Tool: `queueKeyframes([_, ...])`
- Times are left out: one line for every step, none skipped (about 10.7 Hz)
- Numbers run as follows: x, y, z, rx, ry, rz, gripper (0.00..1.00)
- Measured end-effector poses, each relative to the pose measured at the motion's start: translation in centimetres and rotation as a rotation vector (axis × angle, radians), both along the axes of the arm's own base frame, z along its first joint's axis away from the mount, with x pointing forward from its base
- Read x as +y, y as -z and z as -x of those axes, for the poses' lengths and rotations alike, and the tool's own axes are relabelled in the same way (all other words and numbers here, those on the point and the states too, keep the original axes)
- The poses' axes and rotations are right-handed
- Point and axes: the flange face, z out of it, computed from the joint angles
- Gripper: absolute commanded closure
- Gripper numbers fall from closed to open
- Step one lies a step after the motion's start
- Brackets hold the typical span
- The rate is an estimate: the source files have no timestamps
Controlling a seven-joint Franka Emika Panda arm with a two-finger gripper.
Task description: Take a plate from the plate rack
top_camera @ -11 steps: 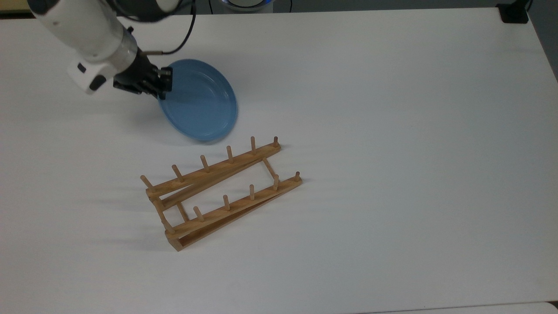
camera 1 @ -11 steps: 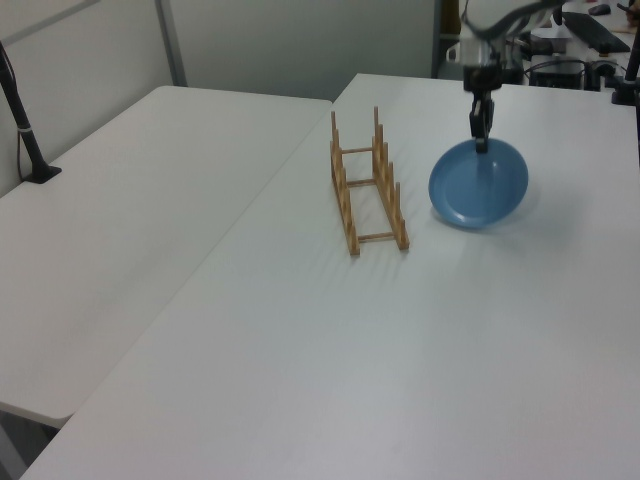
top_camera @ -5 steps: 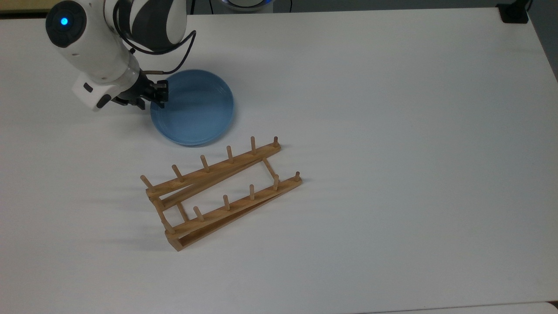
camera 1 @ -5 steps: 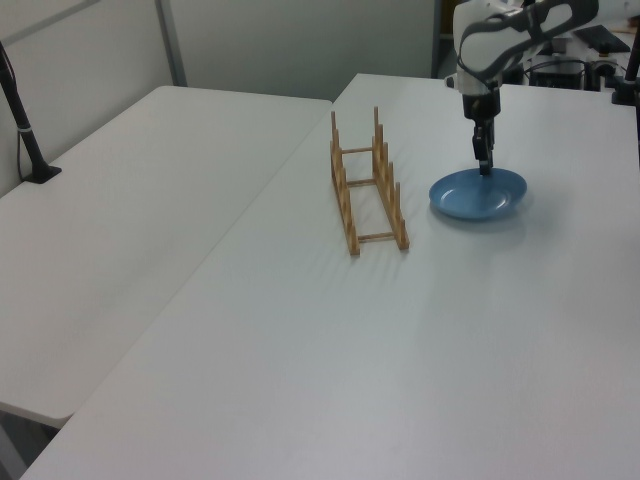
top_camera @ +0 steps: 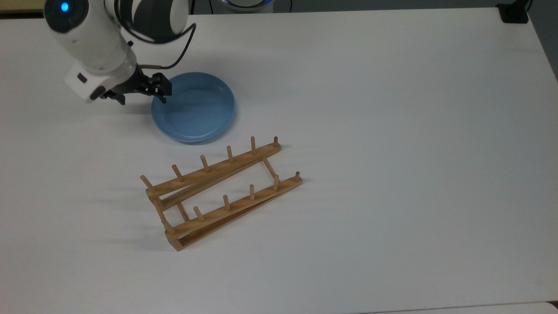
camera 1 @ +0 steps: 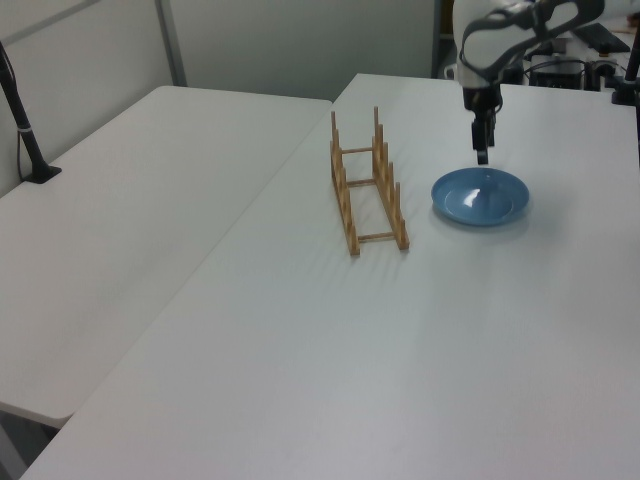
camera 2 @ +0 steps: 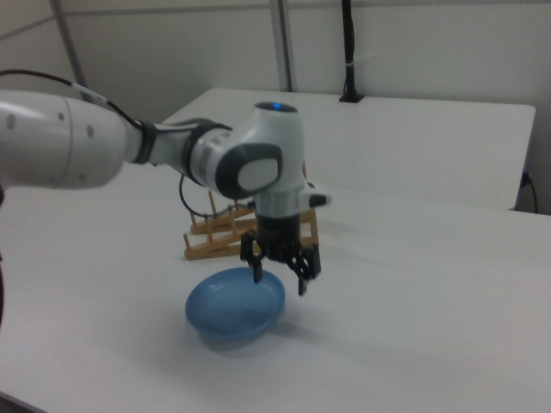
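Since a moment ago, the gripper (camera 2: 279,274) has come down and let go of the plate (top_camera: 194,108); its fingers are spread apart, holding nothing. Directly below it lies the plate's near rim, flat on the table (top_camera: 392,131). Well off to the side stands the rack (top_camera: 220,192), empty. Judging from this, a straight upward retreat best avoids nudging the rim.

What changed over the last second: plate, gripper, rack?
The plate, held tilted on edge by the gripper a second ago, was laid flat on the table and let go. The gripper now hangs open above the plate's rim, clear of it. The rack has not moved.
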Motion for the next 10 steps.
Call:
queueKeyframes([1.2, -2.9, -0.1, -0.038, 0.040, 0.008, 0.00])
queueKeyframes([3.1, -6.0, 0.3, -0.053, 0.086, 0.006, 0.00])
queueKeyframes([5.5, -9.3, 1.1, -0.048, 0.121, 0.003, 0.00])
queueKeyframes([8.3, -12.1, 2.1, -0.037, 0.142, 0.018, 0.00])
queueKeyframes([11.4, -14.2, 2.8, -0.036, 0.157, 0.044, 0.00])
queueKeyframes([14.3, -15.5, 3.2, -0.042, 0.159, 0.078, 0.00])
queueKeyframes([17.0, -16.0, 3.5, -0.047, 0.148, 0.111, 0.00])
queueKeyframes([18.6, -16.2, 3.5, -0.054, 0.150, 0.131, 0.00])
queueKeyframes([19.2, -16.2, 3.5, -0.057, 0.164, 0.138, 0.00])
queueKeyframes([19.3, -16.1, 3.5, -0.055, 0.171, 0.139, 0.00])
